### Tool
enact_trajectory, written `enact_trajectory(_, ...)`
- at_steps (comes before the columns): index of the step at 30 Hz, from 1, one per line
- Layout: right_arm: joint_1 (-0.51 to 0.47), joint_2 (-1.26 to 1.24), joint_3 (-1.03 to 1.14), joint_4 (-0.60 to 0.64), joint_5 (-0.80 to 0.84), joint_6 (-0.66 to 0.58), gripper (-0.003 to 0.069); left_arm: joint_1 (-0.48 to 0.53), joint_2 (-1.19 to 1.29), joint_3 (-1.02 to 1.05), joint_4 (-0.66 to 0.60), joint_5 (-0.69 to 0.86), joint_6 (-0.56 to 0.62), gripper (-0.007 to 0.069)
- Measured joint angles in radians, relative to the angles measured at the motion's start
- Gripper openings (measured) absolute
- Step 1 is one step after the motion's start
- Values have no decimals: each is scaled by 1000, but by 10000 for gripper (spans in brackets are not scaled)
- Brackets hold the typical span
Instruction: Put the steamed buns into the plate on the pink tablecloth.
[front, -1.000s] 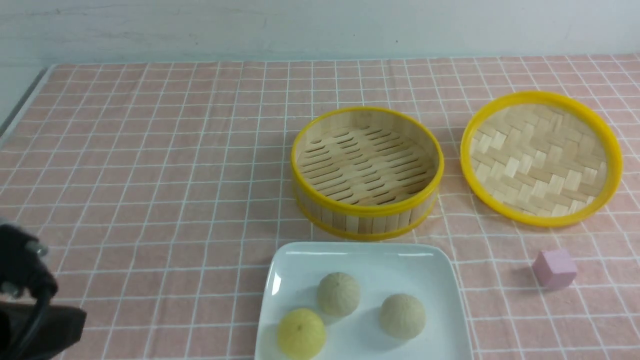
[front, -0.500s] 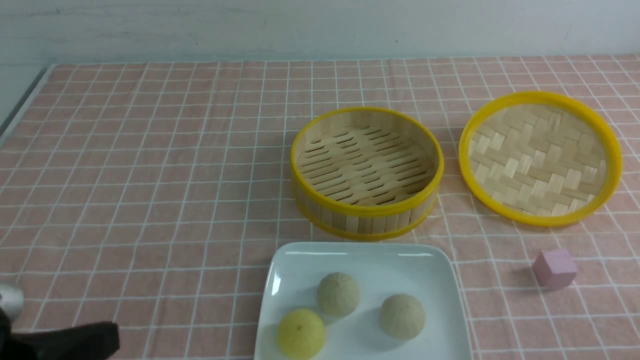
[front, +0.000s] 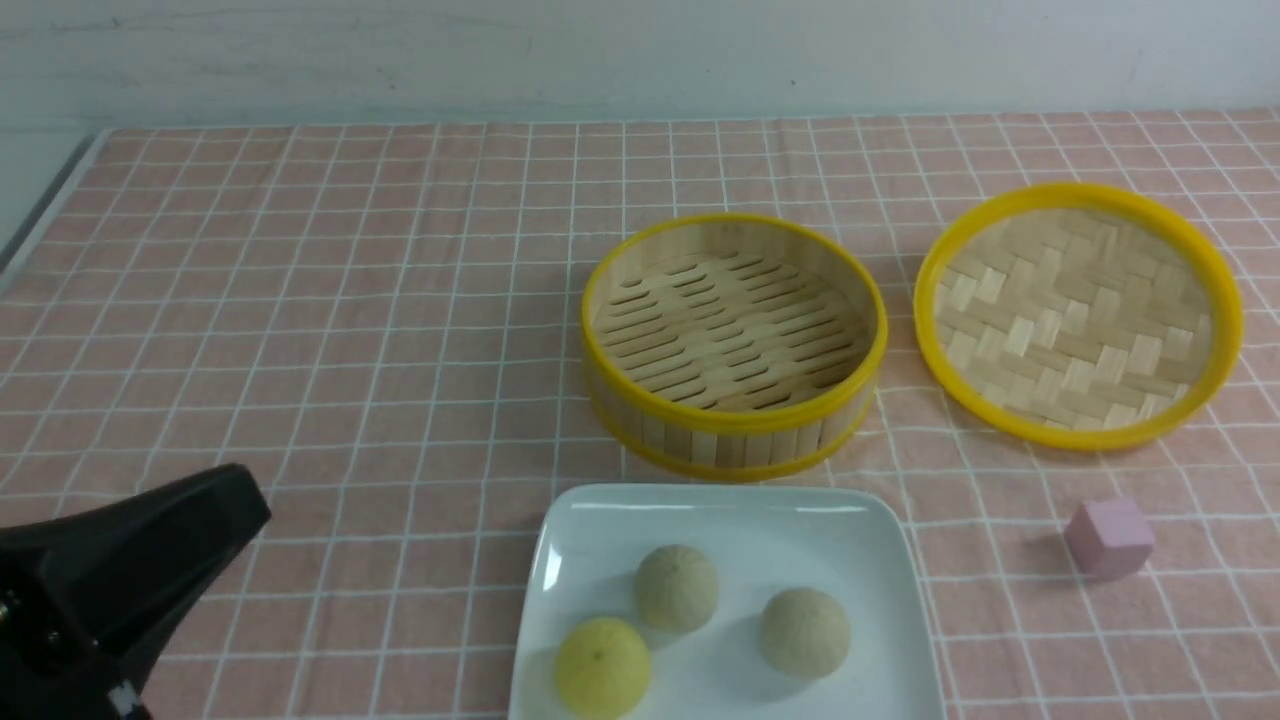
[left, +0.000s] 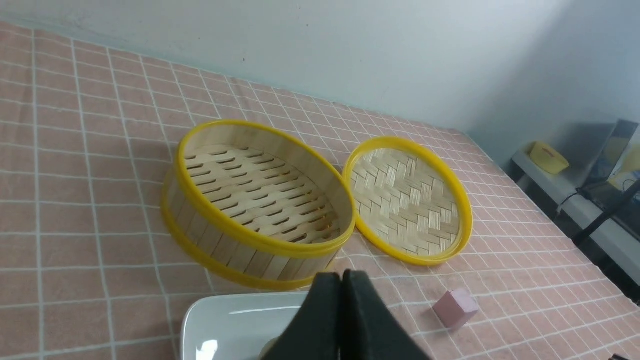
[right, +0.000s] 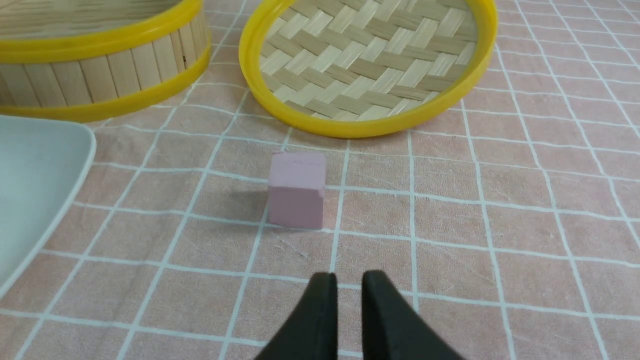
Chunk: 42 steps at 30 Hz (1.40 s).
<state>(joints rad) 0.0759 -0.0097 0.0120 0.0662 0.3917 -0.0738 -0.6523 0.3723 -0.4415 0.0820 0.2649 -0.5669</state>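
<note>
At the far left of the front view, my left gripper (front: 215, 505) is held high over the pink tablecloth (front: 300, 300), its black fingers pressed together and holding nothing. The white square plate (front: 740, 520) lies to its right, toward the near middle of the table, and all three steamed buns (front: 677, 588) already sit inside it: one light yellow at the near left, two pale beige beside it, each a small round ball with a pleated top, none touching another. Beyond the plate stands the empty bamboo steamer basket (front: 735, 345), and to its right the woven lid (front: 1078, 315) lies flat. Farther right and nearer me rests a small pink cube (front: 1109, 537). My right gripper (right: 346, 282), seen only from its wrist, points at that cube with a narrow gap between its fingers, empty. I judge my left arm nearer the buns, and nothing left to move.
</note>
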Motion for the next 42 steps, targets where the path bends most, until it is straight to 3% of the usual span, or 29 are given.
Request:
enact_trajectory(8, 0, 0, 0, 0, 0, 0, 113, 0, 0, 0, 37, 13, 3, 22)
enact_trajectory(18, 0, 0, 0, 0, 2, 0, 129, 1, -68, 22, 205, 117, -23, 36)
enact_trajectory(22, 0, 0, 0, 0, 2, 0, 133, 36, -127, 30, 208, 137, 20, 39)
enact_trajectory(27, 0, 0, 0, 0, 2, 0, 142, 187, -224, 117, 102, 108, 190, 44)
enact_trajectory(32, 0, 0, 0, 0, 2, 0, 146, 413, -301, 267, 38, 65, 366, 50)
enact_trajectory(38, 0, 0, 0, 0, 2, 0, 149, 640, -362, 403, 28, 57, 375, 55)
enact_trajectory(42, 0, 0, 0, 0, 2, 0, 154, 690, -383, 461, 33, 58, 351, 59)
